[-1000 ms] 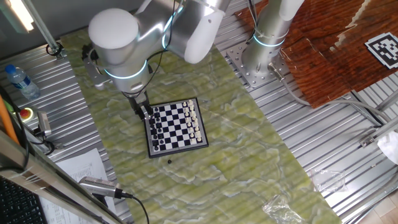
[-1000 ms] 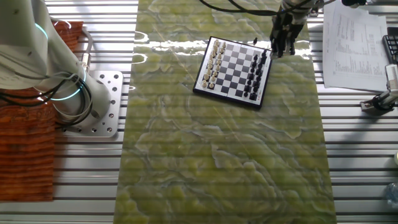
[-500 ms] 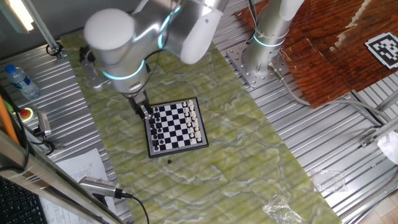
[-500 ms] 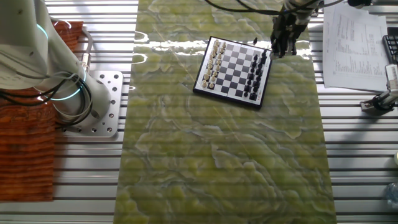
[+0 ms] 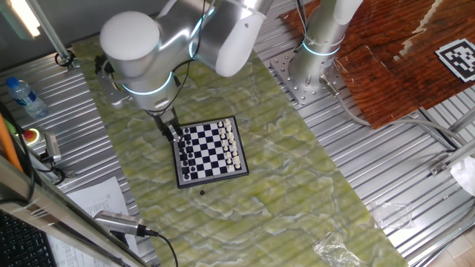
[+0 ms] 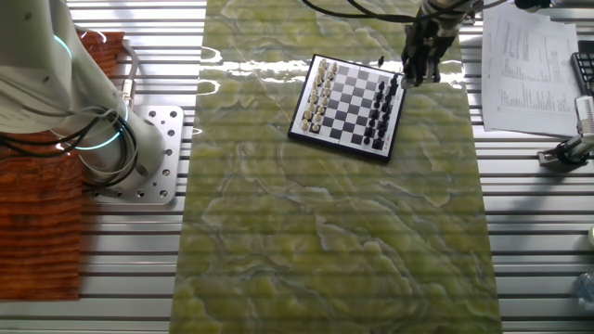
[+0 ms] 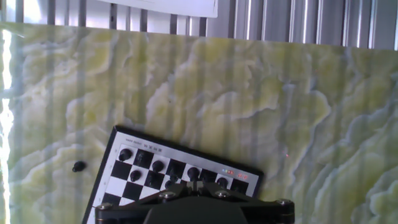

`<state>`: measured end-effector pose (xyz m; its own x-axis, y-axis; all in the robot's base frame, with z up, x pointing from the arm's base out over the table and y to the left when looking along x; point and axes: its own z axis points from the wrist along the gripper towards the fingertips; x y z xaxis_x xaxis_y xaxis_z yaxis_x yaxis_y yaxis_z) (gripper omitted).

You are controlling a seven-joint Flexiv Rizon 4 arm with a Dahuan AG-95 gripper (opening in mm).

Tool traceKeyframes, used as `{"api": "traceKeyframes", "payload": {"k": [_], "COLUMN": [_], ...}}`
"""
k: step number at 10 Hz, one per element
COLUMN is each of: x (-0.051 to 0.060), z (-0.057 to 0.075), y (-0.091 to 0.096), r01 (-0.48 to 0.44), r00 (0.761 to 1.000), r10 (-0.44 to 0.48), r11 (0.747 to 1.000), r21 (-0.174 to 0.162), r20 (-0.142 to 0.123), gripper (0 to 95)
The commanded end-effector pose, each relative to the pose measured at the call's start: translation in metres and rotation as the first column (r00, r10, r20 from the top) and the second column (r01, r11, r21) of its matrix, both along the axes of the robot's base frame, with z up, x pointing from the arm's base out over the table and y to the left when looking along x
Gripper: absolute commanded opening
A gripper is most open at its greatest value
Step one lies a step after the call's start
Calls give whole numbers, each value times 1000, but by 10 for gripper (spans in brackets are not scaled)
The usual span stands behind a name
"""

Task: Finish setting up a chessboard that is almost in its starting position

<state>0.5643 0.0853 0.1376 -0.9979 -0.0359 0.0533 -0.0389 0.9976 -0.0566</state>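
Arm bent over, end effector (image 5: 172, 132) pointing down at black-side edge of chessboard (image 5: 211, 150) on green marbled counter (image 5: 282, 193), jaw opening unclear, stray black piece (image 5: 201, 192) just off board, no legible writing.

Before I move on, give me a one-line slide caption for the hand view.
Hand view over the black-piece edge of the chessboard, one stray black piece lying off-board on the green marbled mat.
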Motion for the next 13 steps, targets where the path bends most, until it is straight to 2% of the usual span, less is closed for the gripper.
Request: {"api": "traceKeyframes", "payload": {"k": [1,2,3,4,5,7,8,9,11,13], "x": [2,2,2,2,-1,-7,-7,-10,-17,-17], "z": [-1,-1,-1,-1,-3,-13,-15,-25,-35,-35], "y": [0,0,0,0,4,31,38,64,89,89], "r01": [-54,-145,-175,-191,-184,-142,-138,-100,-70,-83], "r00": [998,989,985,981,983,990,990,995,997,996], "r10": [54,146,175,191,184,141,137,99,70,82], "r11": [998,989,984,981,983,988,988,993,996,995], "r21": [14,24,28,31,30,61,64,65,59,56], "r20": [-14,-2,0,-9,-8,17,19,18,18,23], "gripper": [0,0,0,0,0,0,0,0,0,0]}}
